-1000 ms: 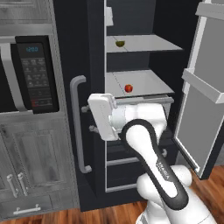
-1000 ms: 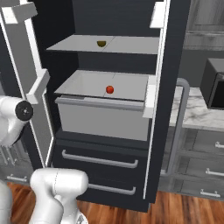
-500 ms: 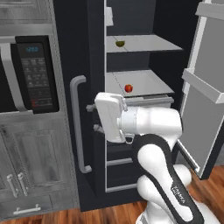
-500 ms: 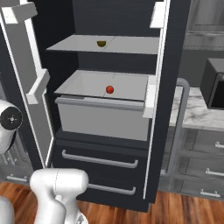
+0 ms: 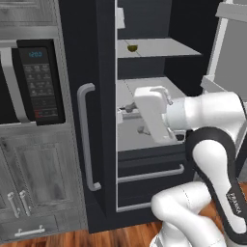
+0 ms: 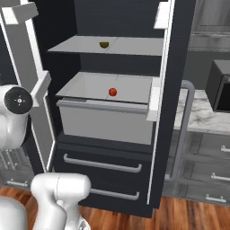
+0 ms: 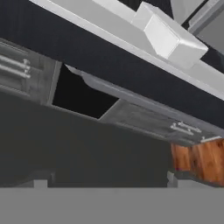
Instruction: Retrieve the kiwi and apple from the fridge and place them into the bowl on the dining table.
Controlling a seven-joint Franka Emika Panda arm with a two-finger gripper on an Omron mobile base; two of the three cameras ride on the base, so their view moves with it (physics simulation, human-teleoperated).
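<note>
Fridge interior: apple mid-shelf, unobstructed

Black microwave with lit blue display, built into grey wood cabinets at left of left base view. Silver bar pulls on cabinet doors and drawer below. Reddish-brown wood plank floor underfoot. In right base view, pale veined counter over grey drawers at right. Even, flat lighting throughout.
</note>
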